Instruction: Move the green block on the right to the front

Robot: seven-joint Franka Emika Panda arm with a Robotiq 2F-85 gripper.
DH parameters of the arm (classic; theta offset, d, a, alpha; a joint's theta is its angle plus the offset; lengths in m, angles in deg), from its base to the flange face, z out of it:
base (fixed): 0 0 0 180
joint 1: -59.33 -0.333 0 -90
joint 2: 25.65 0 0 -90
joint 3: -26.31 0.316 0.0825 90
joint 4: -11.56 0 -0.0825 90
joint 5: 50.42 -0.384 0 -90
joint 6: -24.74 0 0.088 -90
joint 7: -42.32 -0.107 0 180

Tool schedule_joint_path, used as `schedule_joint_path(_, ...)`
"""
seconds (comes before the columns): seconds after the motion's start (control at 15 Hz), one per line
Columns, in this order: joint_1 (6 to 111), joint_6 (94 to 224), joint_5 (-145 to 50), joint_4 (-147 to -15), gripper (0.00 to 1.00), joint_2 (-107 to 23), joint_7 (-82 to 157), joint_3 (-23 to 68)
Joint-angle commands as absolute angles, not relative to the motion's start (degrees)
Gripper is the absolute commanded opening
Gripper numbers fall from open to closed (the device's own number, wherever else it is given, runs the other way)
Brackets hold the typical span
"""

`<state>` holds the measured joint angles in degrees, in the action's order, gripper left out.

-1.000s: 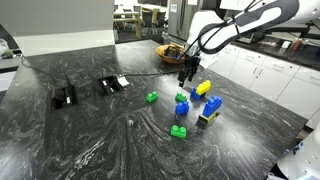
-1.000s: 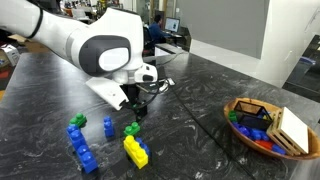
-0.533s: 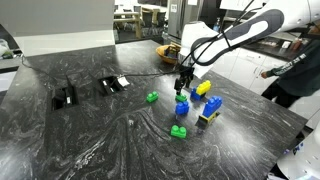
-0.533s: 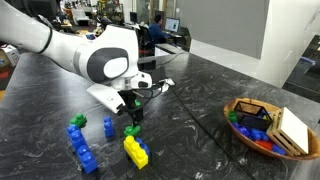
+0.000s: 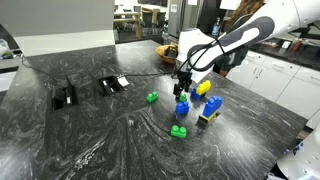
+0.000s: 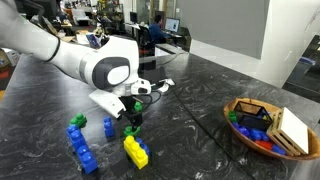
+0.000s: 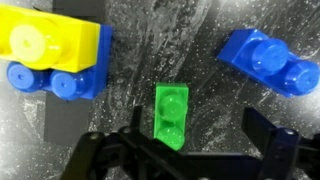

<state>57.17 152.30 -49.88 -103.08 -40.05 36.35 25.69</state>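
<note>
Yellow brick (image 7: pixel 45 42): upper left of the wrist view, stacked on a lower blue brick (image 7: pixel 55 80), clear of the gripper's path.
Green block (image 7: pixel 171 115): centre of the wrist view, flat on the dark marbled countertop (image 7: pixel 170 30) with two studs facing up. Bare surface on both sides leaves room for fingers.
Gripper (image 7: pixel 200 140): jaws spread wide and straddling the green block, with nothing clamped. The block sits nearer the finger on the view's left, and contact cannot be confirmed.
Angled blue brick (image 7: pixel 268 60): upper right, turned askew, well apart from the green block.
Exterior view: the gripper (image 6: pixel 133 118) hangs just above the green block (image 6: pixel 131 129), near the yellow brick (image 6: pixel 135 150).
Likely step: lining up to close on the block before carrying it to the front.
</note>
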Motion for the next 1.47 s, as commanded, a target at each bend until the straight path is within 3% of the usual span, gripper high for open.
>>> schedule_joint_path(0.0,57.68,152.76,-51.23,-101.91,1.00,-41.72,37.26,26.34)
schedule_joint_path(0.47,57.95,153.20,-52.90,-101.62,1.00,-43.14,37.87,26.56)
schedule_joint_path(0.53,57.98,153.34,-53.07,-101.67,0.89,-43.18,37.98,26.57)
schedule_joint_path(0.6,57.96,154.00,-53.21,-101.93,0.72,-43.07,38.04,26.58)
schedule_joint_path(1.13,57.95,156.97,-54.47,-102.55,0.16,-42.02,37.99,26.64)
schedule_joint_path(1.2,58.05,157.19,-54.58,-102.62,0.10,-41.79,38.03,26.60)
schedule_joint_path(1.4,58.27,156.36,-53.41,-102.44,0.10,-40.28,38.99,26.31)
